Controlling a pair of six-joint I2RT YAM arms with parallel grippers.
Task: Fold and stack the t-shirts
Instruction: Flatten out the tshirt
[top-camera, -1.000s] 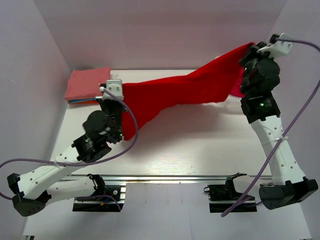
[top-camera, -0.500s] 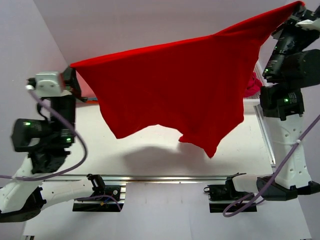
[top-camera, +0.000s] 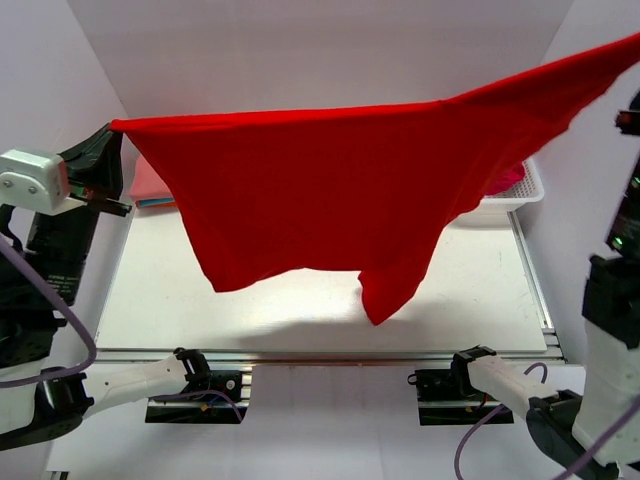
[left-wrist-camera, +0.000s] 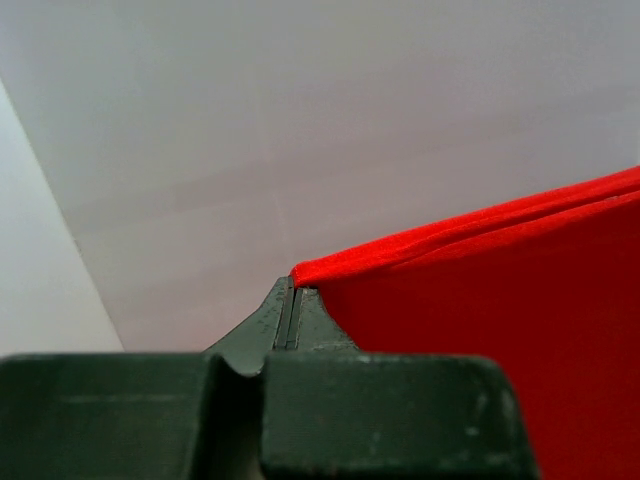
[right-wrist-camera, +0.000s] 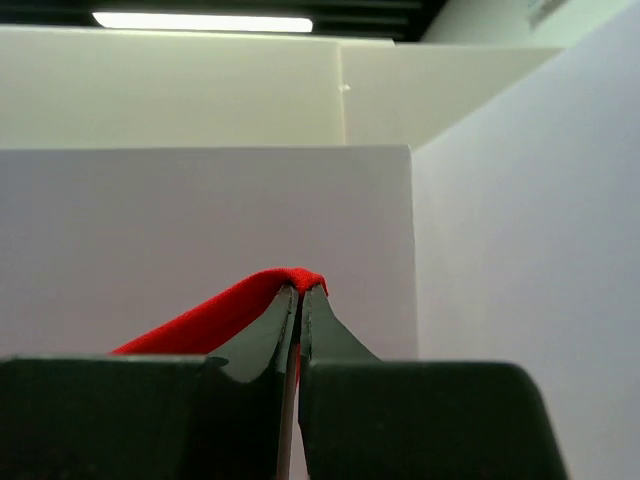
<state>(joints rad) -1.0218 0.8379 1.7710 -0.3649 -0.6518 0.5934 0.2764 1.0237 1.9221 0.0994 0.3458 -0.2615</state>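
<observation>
A bright red t-shirt (top-camera: 330, 190) hangs spread wide in the air above the table, its top hem stretched taut from left to right and its lower edge dangling free. My left gripper (top-camera: 112, 130) is shut on the shirt's left corner; in the left wrist view the gripper (left-wrist-camera: 288, 285) pinches the red hem (left-wrist-camera: 480, 300). My right gripper (right-wrist-camera: 300, 290) is shut on the other corner (right-wrist-camera: 220, 315), high at the top right, beyond the edge of the top view. A folded salmon-pink t-shirt (top-camera: 150, 185) lies on a small stack at the back left.
A white lattice basket (top-camera: 520, 198) with crimson-pink cloth (top-camera: 505, 180) in it stands at the back right, partly hidden by the red shirt. The white table (top-camera: 470, 290) lies below the hanging shirt. White walls close in on the left, back and right.
Both arms have risen and moved apart, lifting the red shirt off the table and stretching it into a wide hanging sheet. The right gripper has left the top view.
</observation>
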